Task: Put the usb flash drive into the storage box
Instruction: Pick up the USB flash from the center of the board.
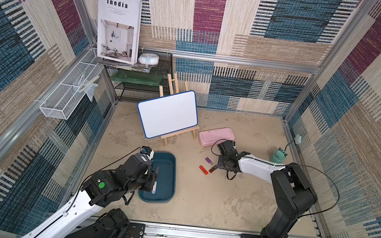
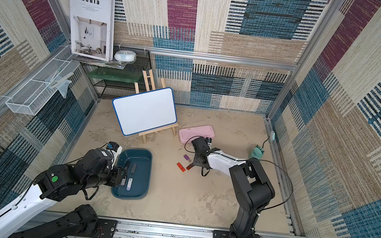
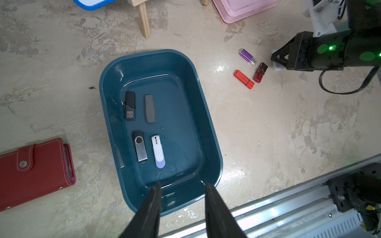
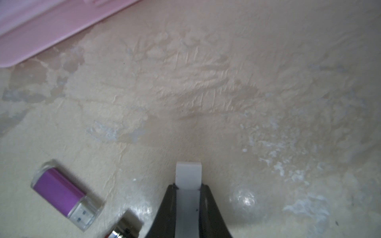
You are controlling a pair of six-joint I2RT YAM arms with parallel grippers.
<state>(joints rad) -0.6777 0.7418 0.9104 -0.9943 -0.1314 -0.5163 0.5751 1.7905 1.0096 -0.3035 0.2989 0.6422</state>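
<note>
One red wallet, flat on the bench beside the storage box. One left end effector, fingers apart and empty, above the box. Inside lay a black drive, grey drive, swivel drive and white-lilac drive. Loose on the bench, well apart from the box: orange-red drive, dark red drive, purple drive. One right end effector, clamped on a white usb flash drive, apparently low over the bench near the dark red drive. One pink case beyond.
</note>
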